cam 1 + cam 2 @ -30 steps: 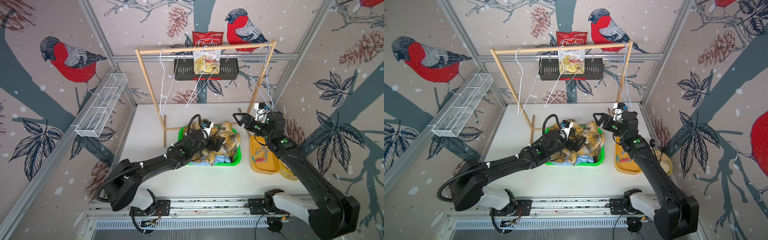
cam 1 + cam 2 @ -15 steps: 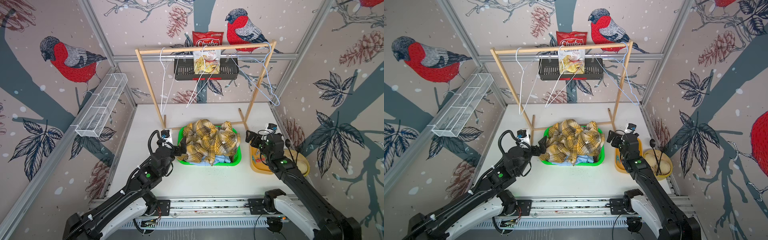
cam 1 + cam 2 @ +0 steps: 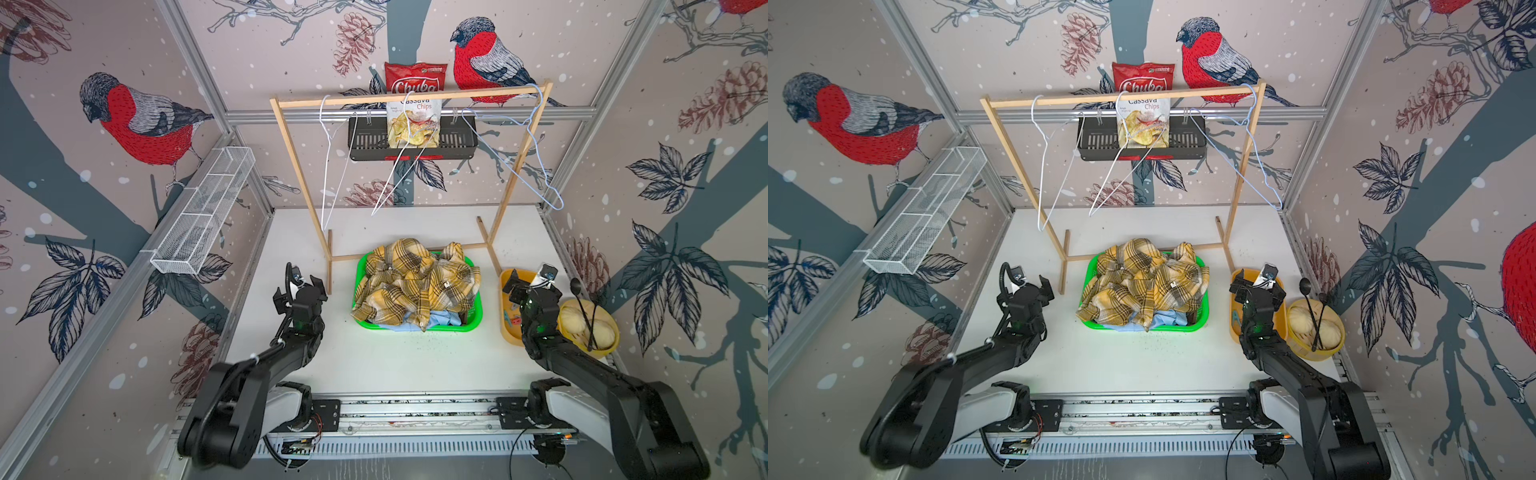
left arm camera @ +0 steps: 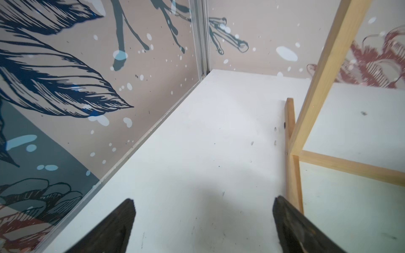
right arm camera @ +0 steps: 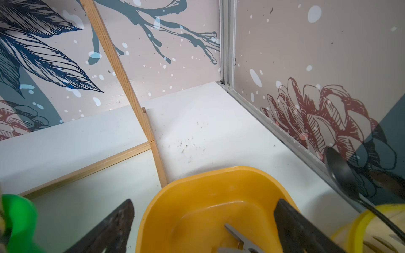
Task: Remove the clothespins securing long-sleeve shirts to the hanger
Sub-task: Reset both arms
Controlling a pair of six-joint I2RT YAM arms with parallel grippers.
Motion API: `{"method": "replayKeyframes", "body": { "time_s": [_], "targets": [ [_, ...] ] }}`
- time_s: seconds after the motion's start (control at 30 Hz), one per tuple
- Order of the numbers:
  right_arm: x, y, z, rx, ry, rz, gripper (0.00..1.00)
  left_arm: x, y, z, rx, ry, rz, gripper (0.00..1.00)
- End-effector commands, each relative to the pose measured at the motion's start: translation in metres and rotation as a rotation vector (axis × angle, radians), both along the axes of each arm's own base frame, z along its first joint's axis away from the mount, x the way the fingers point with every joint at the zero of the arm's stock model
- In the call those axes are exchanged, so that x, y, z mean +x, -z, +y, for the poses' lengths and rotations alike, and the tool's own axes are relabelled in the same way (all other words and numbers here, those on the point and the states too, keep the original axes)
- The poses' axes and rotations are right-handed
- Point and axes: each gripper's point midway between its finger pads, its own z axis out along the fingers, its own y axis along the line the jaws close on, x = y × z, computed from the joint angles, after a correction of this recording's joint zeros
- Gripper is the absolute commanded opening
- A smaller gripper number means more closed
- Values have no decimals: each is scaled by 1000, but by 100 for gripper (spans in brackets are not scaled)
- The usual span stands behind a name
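The long-sleeve shirts lie heaped in a green basket: a mustard plaid one on top, a light blue one showing underneath. Three wire hangers hang bare on the wooden rack. Clothespins lie in the orange tray; a grey clothespin shows in the right wrist view. My left gripper is open over bare table left of the basket. My right gripper is open above the orange tray, holding nothing.
A yellow steamer with buns and black utensils stands right of the tray. A white wire basket hangs on the left wall. A black basket with a chips bag hangs on the back wall. The rack's foot is close to my left gripper.
Both arms have drawn back toward the front. The left gripper has left the shirt pile for the table at its left; the right has dropped from beside the rack post to the tray.
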Motion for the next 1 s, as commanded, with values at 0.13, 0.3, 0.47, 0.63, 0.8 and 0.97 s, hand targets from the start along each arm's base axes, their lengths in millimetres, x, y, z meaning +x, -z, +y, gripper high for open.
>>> {"method": "replayKeyframes", "body": {
  "time_s": [0.13,0.3,0.47,0.63,0.8,0.97],
  "targets": [
    [11,-24,-10,-19,-62,-200,100,35,-23,-10,-10,122,-173,96],
    [23,-1,-3,-4,-140,-146,100,34,-18,-10,-36,170,-217,96],
    [37,8,0,-6,-155,-88,100,35,-14,-11,-43,173,-177,98],
    [44,10,-5,-5,-123,-71,100,35,-15,-12,-32,170,-180,98],
    [44,11,-4,-15,-114,-64,100,34,-15,-14,-22,166,-177,98],
    [45,10,-4,-16,-114,-66,100,39,-13,-13,-44,188,-171,98]
  ]
}}
